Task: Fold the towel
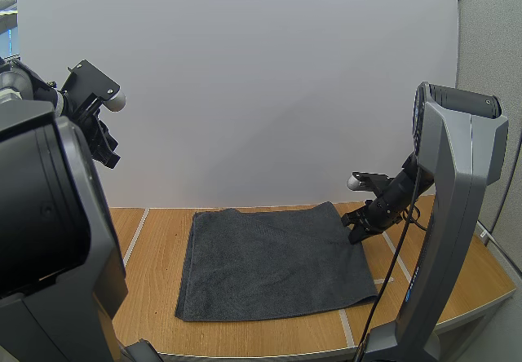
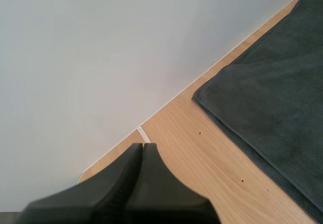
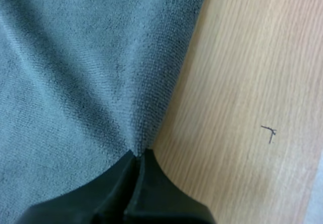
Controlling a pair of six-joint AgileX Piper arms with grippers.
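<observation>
dark grey towel point(image 1: 273, 260) lies flat mid wooden table point(image 1: 151, 280), right gripper point(image 3: 136, 154) down low & clenched on its right edge nr the far corner w/ cloth puckered at the tips, left gripper point(image 2: 143, 147) raised off to the towel's left, fingers pressed together on nothing.

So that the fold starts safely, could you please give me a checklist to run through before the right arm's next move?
1. Right gripper, fingers pinching the towel at its right edge: ok.
2. Towel flat on the table, creased only at the pinch and near its far left corner: ok.
3. Left gripper raised clear of the towel, fingers shut on nothing: ok.
4. Nothing lying on the towel in the fold's path: ok.
5. How much cloth the fingers hold: cannot tell.
</observation>
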